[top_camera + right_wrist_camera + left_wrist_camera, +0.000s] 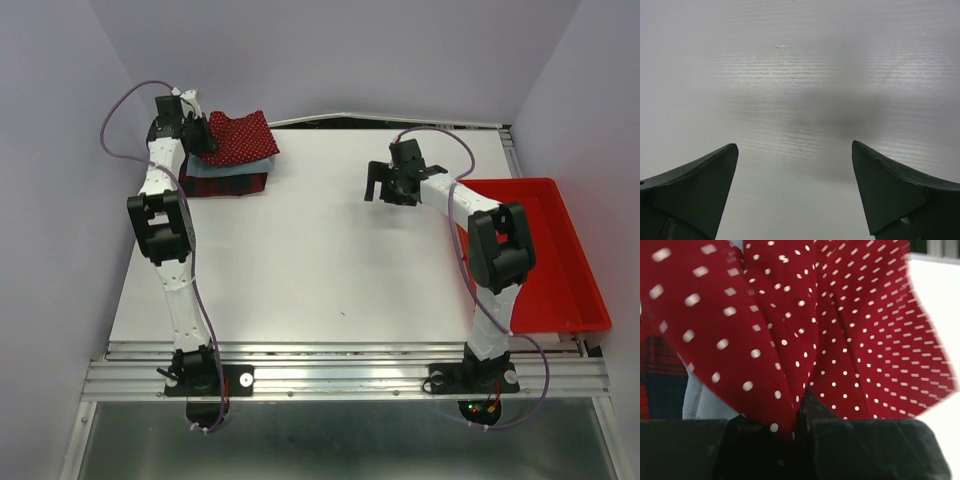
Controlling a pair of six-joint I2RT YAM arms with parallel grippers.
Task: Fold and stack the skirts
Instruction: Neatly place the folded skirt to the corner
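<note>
**Student:** Which step does the figure show, and what makes it go well?

**Instructor:** The left claw [203, 133], at the far left of the counter [320, 280], is pinched closed on a fold of the dotted red skirt [850, 340]. The step appears to be laying this skirt on top of the stack. It is best lowered square over the pale blue skirt [212, 168] and the plaid skirt [235, 186] beneath, with edges aligned. The claw should let go only once the cloth lies flat, since a lifted corner would likely drag the fold open.

**Student:** Where does the cloth lie relative to the claw?

**Instructor:** It runs out from between the fingertips and spreads to the right of the claw, over the stack. The right claw [795, 170], jaws wide and empty, hovers over bare counter. It is well apart from the skirts and near the red tray [560, 260].
</note>
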